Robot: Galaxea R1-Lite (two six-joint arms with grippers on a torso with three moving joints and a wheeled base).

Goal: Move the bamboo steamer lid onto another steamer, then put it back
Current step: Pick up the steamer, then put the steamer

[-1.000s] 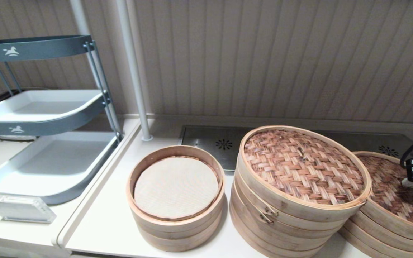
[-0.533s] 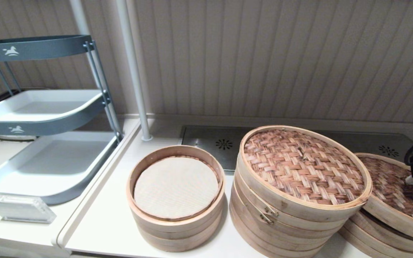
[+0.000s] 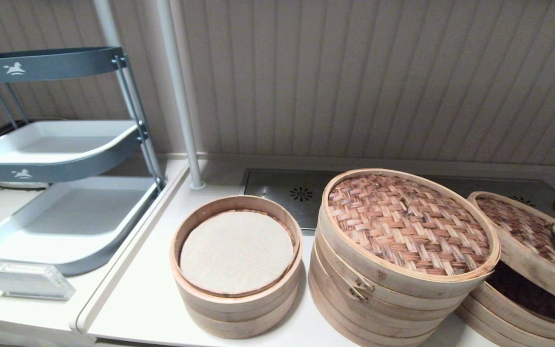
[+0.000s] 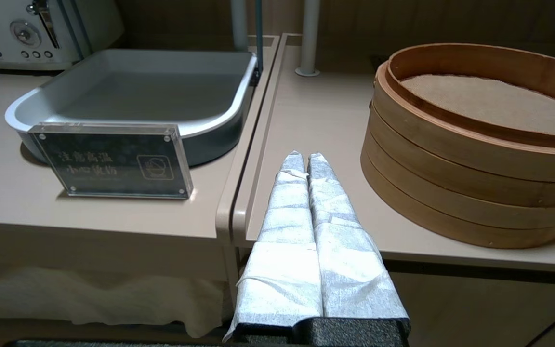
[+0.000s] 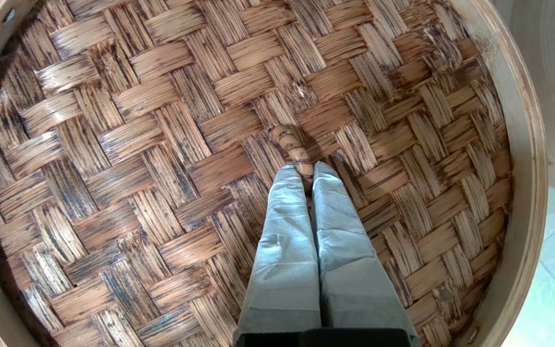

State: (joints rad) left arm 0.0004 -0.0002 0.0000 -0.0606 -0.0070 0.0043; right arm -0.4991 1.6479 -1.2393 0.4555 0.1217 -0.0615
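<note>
The bamboo steamer lid, at the right edge of the frame, is showing a dark mottled-brown herringbone weave inside a pale rim; the tall steamer at centre right is wearing a paler pinkish-tan weave; the smaller steamer at lower centre is holding a white cloth liner

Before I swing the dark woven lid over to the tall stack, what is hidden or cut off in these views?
- Right gripper: head view's right edge cuts it off; only the wrist view shows it shut on the small centre loop.
- Dark mottled-brown woven bamboo steamer lid: its far right side is out of frame.
- Lower wide steamer beneath it: interior in shadow, contents unreadable.
- Tall pale bamboo steamer stack: bottom edge cropped.
- Left gripper: absent from head view.
</note>
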